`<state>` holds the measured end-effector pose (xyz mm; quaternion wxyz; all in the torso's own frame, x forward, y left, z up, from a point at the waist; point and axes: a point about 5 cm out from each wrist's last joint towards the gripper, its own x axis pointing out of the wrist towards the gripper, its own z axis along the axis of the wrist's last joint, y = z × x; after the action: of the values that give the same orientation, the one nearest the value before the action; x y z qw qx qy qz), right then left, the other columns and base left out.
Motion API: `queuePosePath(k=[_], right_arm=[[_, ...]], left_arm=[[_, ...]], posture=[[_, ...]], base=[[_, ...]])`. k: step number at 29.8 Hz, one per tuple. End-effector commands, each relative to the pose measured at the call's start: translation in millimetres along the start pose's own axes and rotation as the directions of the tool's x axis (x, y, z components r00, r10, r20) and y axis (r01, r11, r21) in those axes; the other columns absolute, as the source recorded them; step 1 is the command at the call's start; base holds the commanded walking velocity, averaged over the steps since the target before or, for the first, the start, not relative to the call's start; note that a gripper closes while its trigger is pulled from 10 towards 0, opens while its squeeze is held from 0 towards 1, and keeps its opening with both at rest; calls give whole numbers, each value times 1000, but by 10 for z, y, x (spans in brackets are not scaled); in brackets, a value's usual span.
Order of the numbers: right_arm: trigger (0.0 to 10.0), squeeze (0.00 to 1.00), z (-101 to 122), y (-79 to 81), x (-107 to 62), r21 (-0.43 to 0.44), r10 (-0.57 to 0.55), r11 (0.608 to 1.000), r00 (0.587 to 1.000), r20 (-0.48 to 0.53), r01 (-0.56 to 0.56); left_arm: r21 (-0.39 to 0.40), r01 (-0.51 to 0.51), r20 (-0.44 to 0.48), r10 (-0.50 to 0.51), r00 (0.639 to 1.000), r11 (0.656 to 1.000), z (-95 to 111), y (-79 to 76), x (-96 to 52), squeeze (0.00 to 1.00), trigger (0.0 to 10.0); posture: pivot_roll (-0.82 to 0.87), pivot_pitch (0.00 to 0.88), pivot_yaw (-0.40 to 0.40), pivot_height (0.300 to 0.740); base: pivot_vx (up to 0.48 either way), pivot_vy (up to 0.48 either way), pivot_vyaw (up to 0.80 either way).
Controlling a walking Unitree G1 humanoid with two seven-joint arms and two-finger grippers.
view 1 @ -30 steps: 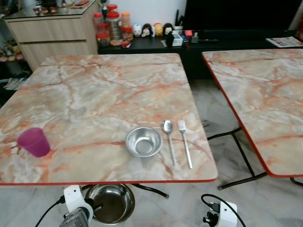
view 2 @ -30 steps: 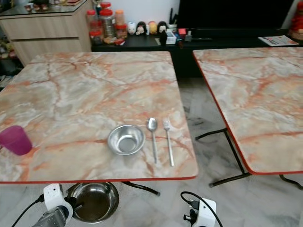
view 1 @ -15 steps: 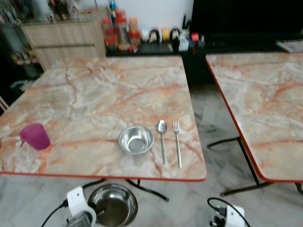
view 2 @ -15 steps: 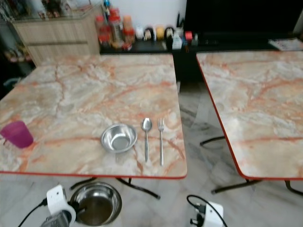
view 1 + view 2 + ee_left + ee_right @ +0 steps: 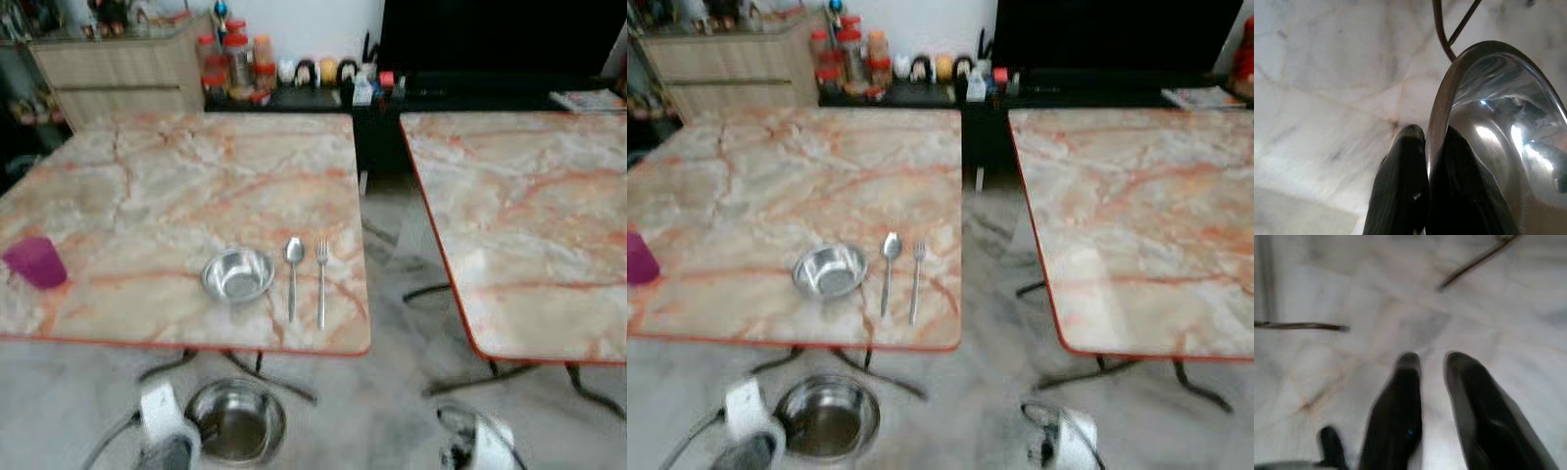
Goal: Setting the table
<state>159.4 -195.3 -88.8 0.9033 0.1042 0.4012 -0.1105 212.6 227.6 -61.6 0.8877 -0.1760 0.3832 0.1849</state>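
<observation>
A large steel bowl (image 5: 235, 423) hangs below the table's (image 5: 147, 186) near edge, its rim pinched by the left hand (image 5: 1425, 142). On the table sit a small bowl (image 5: 237, 275), with spoon (image 5: 293, 274) and fork (image 5: 321, 282) at its 3 o'clock, and a purple cup (image 5: 34, 261) far at 9 o'clock. The right hand (image 5: 1432, 364) hangs low, fingers parted, empty.

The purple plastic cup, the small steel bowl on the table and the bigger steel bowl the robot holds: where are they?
Purple plastic cup (image 5: 34, 262), left eye view, its side.
Small steel bowl (image 5: 237, 275), left eye view, its hollow.
Bigger steel bowl (image 5: 1488, 142), left wrist view, its inner wall.
</observation>
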Motion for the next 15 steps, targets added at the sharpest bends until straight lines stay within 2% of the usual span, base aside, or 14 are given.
queuePosePath(k=[1,15], right_arm=[[10000,0,29,-75,0,0,-22,1000,1000,5,22],[10000,0,42,-118,-3,19,-48,999,999,14,48]], left_arm=[[-9,14,-3,-14,1000,1000,-9,-66,5,0,10000],[-16,20,-8,-20,1000,1000,-33,-84,2,0,10000]], posture=[[-34,0,-2,740],[-40,0,-2,740]], base=[[0,-304,0],[0,-302,0]])
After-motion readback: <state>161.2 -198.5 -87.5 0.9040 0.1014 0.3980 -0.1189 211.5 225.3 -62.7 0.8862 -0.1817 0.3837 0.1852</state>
